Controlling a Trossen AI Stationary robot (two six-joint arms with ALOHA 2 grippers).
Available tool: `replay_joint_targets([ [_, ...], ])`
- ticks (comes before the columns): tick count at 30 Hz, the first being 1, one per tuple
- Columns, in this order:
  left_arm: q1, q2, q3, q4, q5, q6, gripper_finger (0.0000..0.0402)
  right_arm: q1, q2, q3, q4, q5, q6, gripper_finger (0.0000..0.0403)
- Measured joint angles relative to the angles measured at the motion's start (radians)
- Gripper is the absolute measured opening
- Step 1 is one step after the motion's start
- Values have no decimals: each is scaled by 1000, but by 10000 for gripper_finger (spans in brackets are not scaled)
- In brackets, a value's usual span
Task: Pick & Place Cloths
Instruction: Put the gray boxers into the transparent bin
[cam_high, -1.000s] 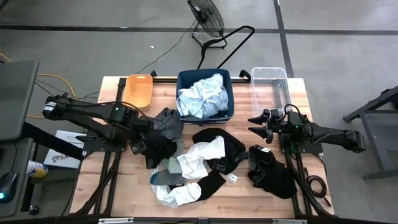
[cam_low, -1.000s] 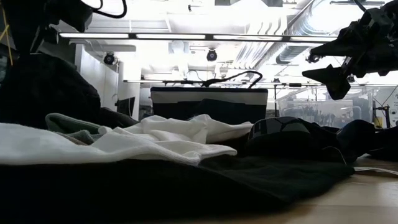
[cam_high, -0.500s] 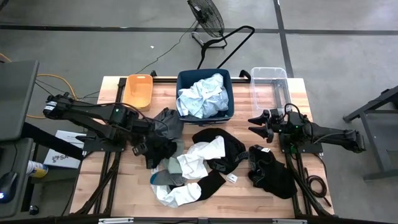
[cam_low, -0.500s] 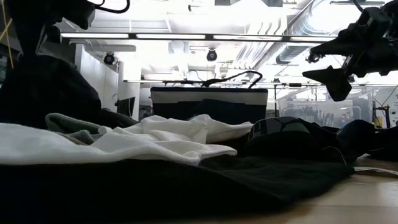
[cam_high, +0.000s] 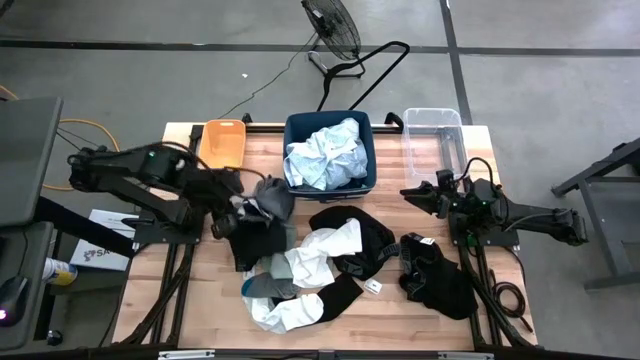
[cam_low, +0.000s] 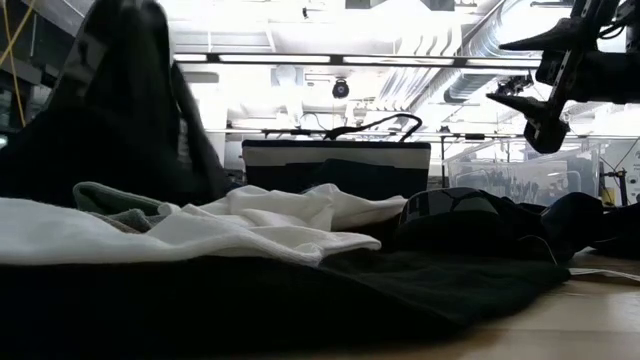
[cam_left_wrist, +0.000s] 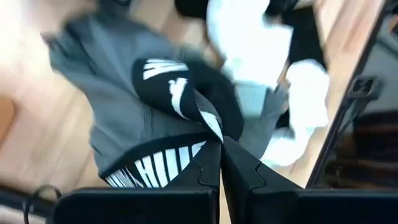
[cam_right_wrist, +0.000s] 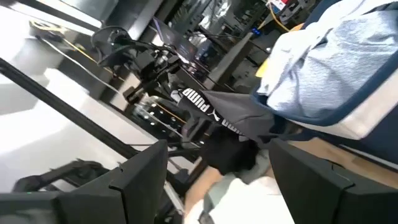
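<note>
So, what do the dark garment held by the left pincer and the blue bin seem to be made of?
The dark garment in the left pincer looks like soft matte knit fabric: it folds, drapes and carries white printed lettering. The blue bin seems to be rigid, smooth plastic, since its walls stay straight around the pale clothes inside.

bins (cam_high: 328, 150): 3 | arms (cam_high: 130, 172): 2 | fan (cam_high: 332, 25): 1

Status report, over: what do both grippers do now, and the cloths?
Left gripper shut on black and grey garment with white print, raised. Right gripper open, empty, near clear plastic bin. Other cloths piled on table; nothing blocking.
</note>
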Motion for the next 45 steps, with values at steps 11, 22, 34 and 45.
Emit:
replay_joint_targets([
  [11, 0, 0, 173, 169, -132, 152, 0, 2, 0, 9, 56, 9, -45, 272],
  [22, 0, 50, 352, 139, -175, 196, 0, 3, 135, 251, 45, 42, -336, 272],
  [34, 0, 204, 620, 115, -146, 299, 0, 94, 610, 591, 44, -27, -634, 272],
  [45, 0, 303, 782, 113, -146, 329, 0, 232, 895, 780, 73, 106, -852, 272],
])
